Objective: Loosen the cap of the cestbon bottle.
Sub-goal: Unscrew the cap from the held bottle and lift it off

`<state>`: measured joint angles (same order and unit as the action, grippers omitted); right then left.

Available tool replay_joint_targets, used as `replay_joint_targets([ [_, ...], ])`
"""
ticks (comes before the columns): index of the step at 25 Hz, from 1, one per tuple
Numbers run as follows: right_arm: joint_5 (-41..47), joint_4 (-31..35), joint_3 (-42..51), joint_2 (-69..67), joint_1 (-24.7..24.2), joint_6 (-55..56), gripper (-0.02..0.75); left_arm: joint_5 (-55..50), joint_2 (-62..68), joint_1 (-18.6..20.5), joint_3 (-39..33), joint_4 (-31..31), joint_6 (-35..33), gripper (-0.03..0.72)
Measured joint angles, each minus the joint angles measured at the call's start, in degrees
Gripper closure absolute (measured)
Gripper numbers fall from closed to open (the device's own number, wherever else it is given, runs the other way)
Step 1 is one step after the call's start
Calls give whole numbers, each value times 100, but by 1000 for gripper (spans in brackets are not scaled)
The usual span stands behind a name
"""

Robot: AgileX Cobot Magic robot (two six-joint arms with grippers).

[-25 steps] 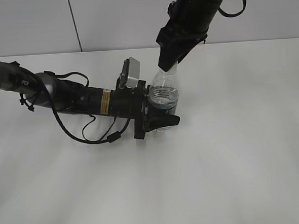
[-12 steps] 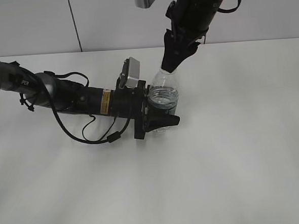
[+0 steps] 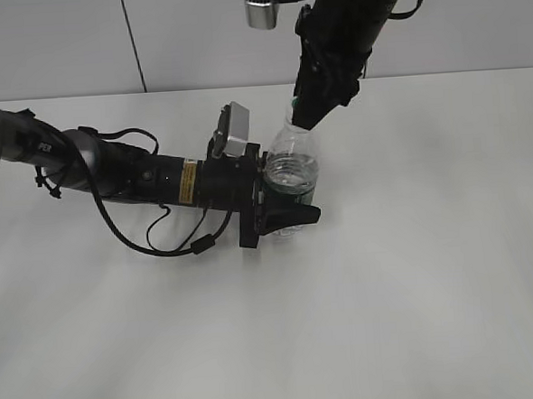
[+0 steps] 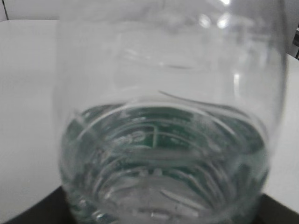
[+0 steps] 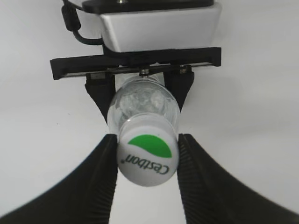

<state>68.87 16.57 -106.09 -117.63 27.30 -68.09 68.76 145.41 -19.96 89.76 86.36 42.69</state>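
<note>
Right wrist view | cap (image 5: 147,155) sits between right gripper (image 5: 147,158) fingers, pinched at 9 and 3 o'clock | cestbon bottle (image 3: 293,166) upright on table (image 3: 432,244), long axis vertical | left gripper (image 3: 285,207) clamps lower body from 12 o'clock | twist next, likely

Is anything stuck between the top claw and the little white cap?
No, nothing visible is in the way. In the right wrist view the right gripper has its two black fingers pressed against both sides of the cap. The left gripper holds the bottle lower down, well clear of the cap.
</note>
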Motion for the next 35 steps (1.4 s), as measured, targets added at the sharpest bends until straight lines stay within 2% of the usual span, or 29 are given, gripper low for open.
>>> replay_joint_targets([
  [9, 0, -4, 0, 4, 0, -618, 436, 0, 0, 0, 0, 6, 0, 280],
  [27, 0, 63, 6, -1, 0, -827, 412, 38, 0, 0, 0, 34, 2, 280],
  [30, 17, 66, 6, -7, 0, -827, 378, 44, 0, 0, 0, 41, 8, 280],
  [35, 41, 247, 6, -7, 0, -834, 277, 44, 0, 0, 0, 41, 13, 280],
])
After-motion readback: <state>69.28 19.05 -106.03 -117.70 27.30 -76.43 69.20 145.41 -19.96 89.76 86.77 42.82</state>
